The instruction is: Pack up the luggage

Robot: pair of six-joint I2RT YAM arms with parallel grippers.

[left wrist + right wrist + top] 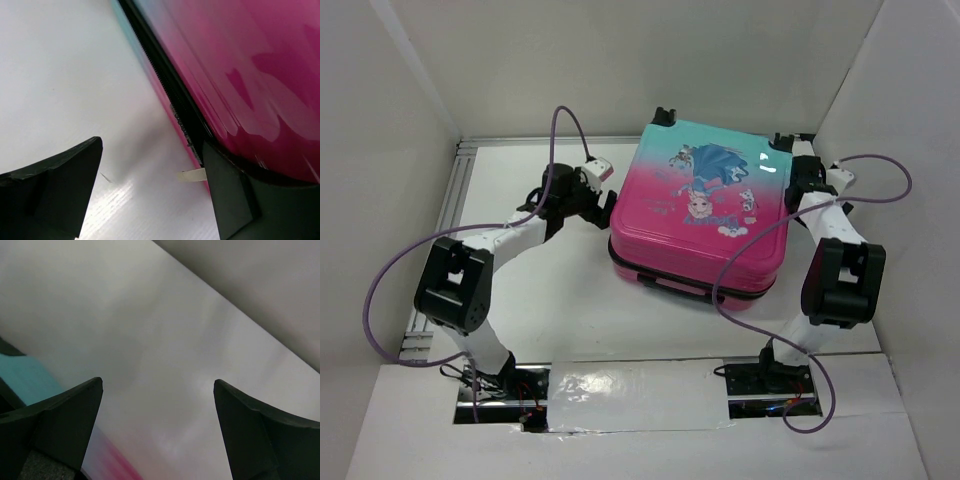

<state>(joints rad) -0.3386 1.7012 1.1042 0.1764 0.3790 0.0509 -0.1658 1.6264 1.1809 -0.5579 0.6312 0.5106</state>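
Rising from the bottom edge of the overhead frame, both arms reach up the white tabletop (570,300) toward the luggage (705,215), which lies flat and closed (pink half nearer, teal half farther) right of centre. The left end effector (598,198) sits at its left edge, fingers spread, one finger (230,200) close against the pink shell by the black zipper seam (165,85). The right end effector (807,172), at the case's upper right corner, is spread too, gripping nothing.
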